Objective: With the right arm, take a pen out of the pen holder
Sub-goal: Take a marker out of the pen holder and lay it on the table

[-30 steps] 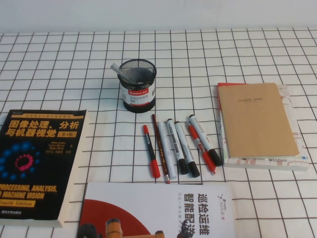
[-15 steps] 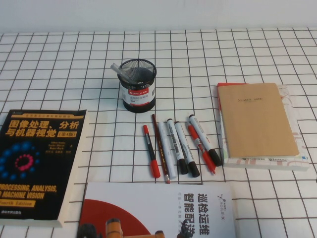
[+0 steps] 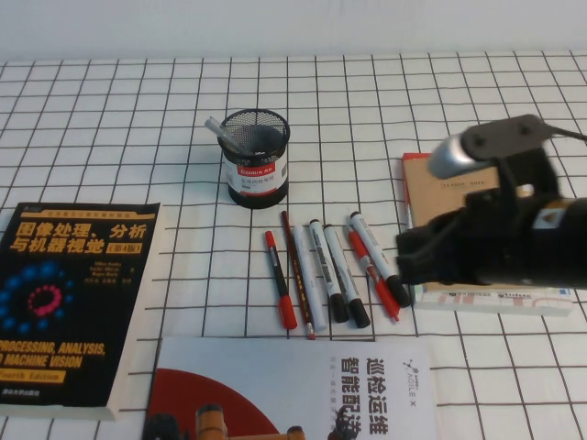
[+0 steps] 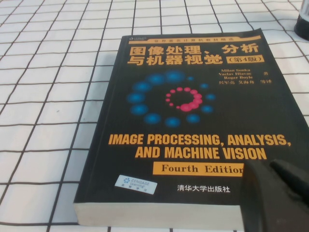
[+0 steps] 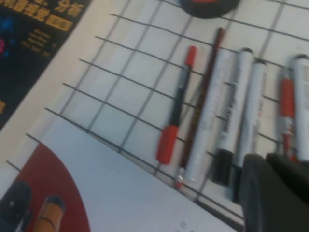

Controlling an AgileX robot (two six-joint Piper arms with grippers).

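The pen [image 3: 223, 131] to be taken is the pale grey one standing in the black mesh pen holder [image 3: 256, 174]. The holder sits on the checked worktop [image 3: 119, 101], a little left of centre and toward the far side. The pen leans, with its lower end down inside the cup and its upper end poking over the rim toward the far left. Its long axis therefore slants up and away from the robot's right side.

Just on the near side of the holder lies a row of loose pens [image 3: 330, 270], side by side and pointing roughly at the cup. The right gripper [image 3: 408, 255] hangs over the right end of that row, in front of the tan notebook [image 3: 440, 192]. Its fingers [image 5: 270, 198] are pressed together with nothing between them.

From there the holder lies farther out and to the robot's left, and the pen's free end tips away from the gripper. By my reading, the reach must pass over the loose pens, and the fingers must part before they meet that upper end.

The left gripper [image 4: 275, 193] is over the near edge of the black textbook [image 4: 183, 121] at the worktop's left side. I cannot tell whether it is open or closed. The right arm looks the better placed for the cup.
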